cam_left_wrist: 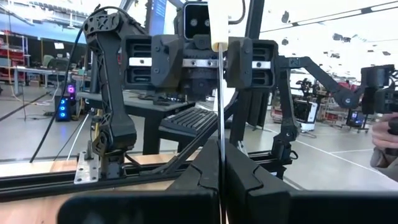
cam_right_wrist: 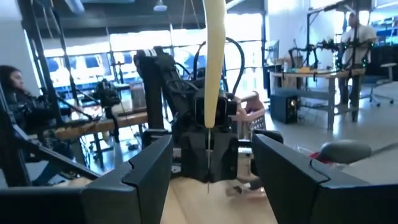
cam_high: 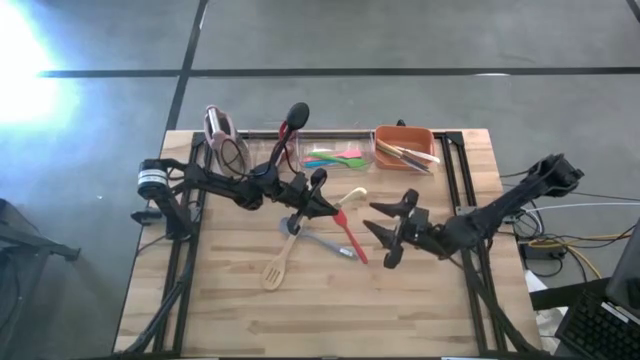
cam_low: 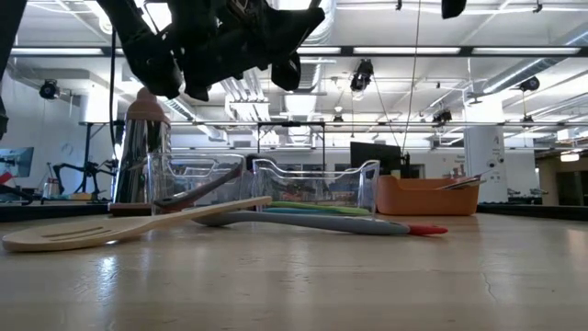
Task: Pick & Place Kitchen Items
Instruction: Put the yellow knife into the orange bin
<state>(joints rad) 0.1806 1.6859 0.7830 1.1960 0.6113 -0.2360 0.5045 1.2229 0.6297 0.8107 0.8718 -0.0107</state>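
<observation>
Overhead view: strong white glare on floor (cam_high: 25, 60) at upper left, bench (cam_high: 330, 290) evenly lit, soft shadows. Low view: bright ceiling lights (cam_low: 367, 51), dark backlit arm, near bench blurred. Wrist views: window glare, near fingers unfocused.

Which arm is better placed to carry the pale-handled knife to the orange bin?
Probably the right. The left gripper holds the knife by its blade, leaving the handle free. The right gripper faces it with jaws open. The orange bin lies on the right arm's side.
</observation>
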